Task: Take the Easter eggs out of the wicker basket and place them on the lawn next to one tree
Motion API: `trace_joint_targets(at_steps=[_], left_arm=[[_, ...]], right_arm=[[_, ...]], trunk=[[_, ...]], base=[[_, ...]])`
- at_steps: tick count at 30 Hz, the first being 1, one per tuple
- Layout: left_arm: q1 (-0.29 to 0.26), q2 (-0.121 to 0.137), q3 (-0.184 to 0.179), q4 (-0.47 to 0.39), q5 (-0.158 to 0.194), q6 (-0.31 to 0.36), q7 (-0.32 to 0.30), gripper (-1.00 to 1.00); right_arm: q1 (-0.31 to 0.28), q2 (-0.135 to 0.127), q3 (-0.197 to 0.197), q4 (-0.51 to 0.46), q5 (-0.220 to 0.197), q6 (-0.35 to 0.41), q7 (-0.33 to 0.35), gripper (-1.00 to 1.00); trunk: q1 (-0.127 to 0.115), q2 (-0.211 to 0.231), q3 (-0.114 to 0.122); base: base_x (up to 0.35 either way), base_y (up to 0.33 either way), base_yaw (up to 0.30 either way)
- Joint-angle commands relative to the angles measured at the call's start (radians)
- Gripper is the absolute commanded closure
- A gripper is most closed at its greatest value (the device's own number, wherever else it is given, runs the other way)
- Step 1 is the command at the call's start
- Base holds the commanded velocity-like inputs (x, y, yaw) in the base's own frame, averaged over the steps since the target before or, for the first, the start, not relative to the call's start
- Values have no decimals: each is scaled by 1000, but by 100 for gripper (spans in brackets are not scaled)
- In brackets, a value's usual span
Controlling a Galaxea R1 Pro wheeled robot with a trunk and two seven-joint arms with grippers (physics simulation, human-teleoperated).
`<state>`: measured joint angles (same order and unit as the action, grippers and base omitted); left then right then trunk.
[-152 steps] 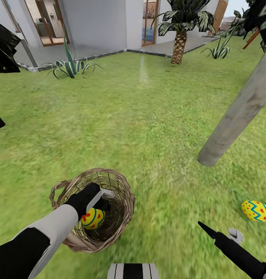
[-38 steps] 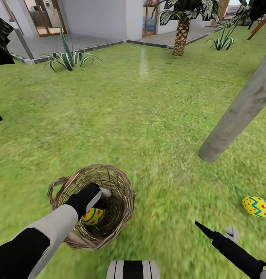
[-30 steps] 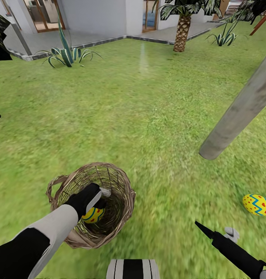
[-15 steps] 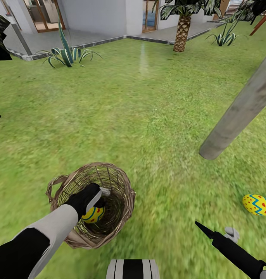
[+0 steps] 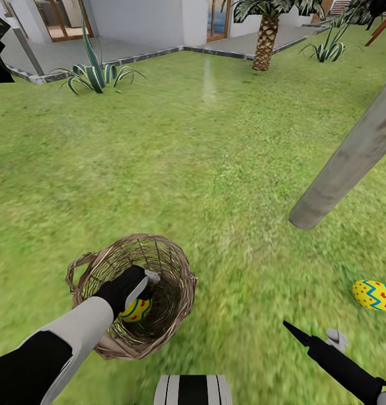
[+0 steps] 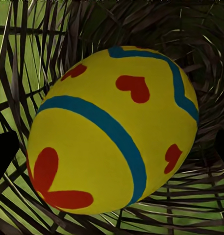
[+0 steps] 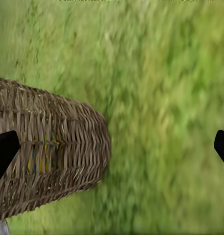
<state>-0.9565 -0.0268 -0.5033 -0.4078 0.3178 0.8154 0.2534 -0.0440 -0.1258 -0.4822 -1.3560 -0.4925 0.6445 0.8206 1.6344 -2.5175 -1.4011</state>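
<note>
Left end effector (image 5: 149, 285) down inside the wicker basket (image 5: 176, 269)

Whether it grips the egg (image 6: 114, 131) just before it cannot be told. The right end effector (image 7: 112, 147) hangs wide open over the lawn (image 5: 204, 163); a second egg (image 5: 373, 295) lies near the tree trunk (image 5: 350, 162).

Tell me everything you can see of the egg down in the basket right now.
The egg in the basket is yellow with blue zigzag bands and red hearts, smooth and whole. It lies tilted on its side against the woven floor and wall of the wicker basket. The left tool reaches down just above it; whether its fingers touch the egg cannot be told.
</note>
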Motion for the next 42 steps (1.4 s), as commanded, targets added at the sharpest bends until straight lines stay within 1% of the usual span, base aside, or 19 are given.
trace_joint_targets(at_steps=[1, 7, 12, 13, 17, 24, 30, 42], left_arm=[[-1, 1, -7, -1, 11, 3, 8, -100], [-1, 1, -8, -2, 10, -1, 7, -100], [-1, 1, -8, -2, 10, -2, 7, -100], [-1, 1, -8, -3, 10, -2, 7, -100], [-1, 1, -8, -3, 10, -3, 7, -100], [-1, 1, -8, -4, 10, -4, 7, -100], [0, 1, -8, -3, 10, -4, 6, -100], [0, 1, -9, -3, 8, -20, 6, -100]], right_arm=[[0, 0, -1, -2, -5, 6, 1, -100], [4, 0, -2, -37, -14, 6, 12, -100], [6, -1, -6, -51, -10, 10, 130, -100], [7, -2, -9, -53, -8, 12, 165, -100], [8, -2, -12, -56, -6, 13, 211, -100], [9, -2, -13, -57, -5, 12, 231, -100], [9, -2, -13, -57, -4, 12, 234, -100], [9, -2, -13, -57, -3, 13, 235, -100]], trunk=[[0, 0, -1], [0, 0, -1], [0, 0, -1], [0, 0, -1], [0, 0, -1], [0, 0, -1], [3, -2, -24], [3, -2, -24]], base=[[0, 0, 0], [0, 0, 0], [0, 0, 0], [0, 0, 0], [0, 0, 0], [0, 0, 0], [0, 0, 0], [0, 0, 0]])
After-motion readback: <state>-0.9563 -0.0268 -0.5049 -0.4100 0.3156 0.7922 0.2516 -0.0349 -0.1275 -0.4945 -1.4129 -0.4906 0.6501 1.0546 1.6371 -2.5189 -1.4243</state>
